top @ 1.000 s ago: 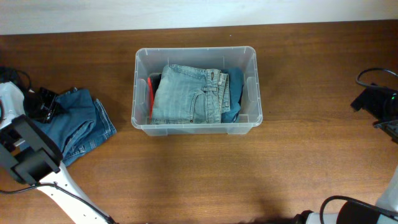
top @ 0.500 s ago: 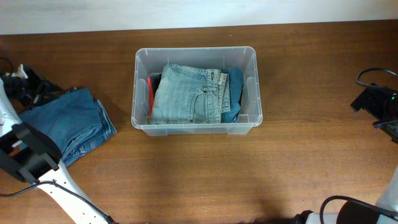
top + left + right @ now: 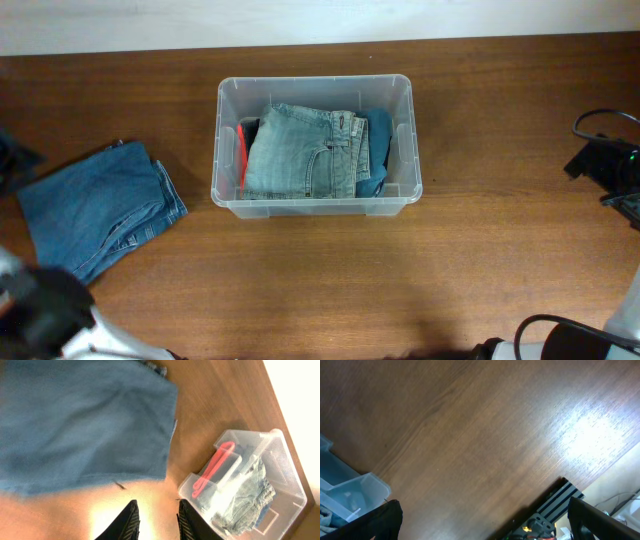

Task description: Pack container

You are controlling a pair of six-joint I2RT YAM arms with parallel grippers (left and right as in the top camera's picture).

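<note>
Since the left claw [image 3: 157, 505] drew back spread, jeans [image 3: 95, 205] uncovered; right claw [image 3: 482, 502] spread too.

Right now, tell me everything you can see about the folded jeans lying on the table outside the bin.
The folded jeans are mid-blue denim, lying flat and skewed on the wooden table, left of the container and apart from it. Stitched edges show along their right side. Nothing touches them but the table; the left tool hangs open nearby.
</note>
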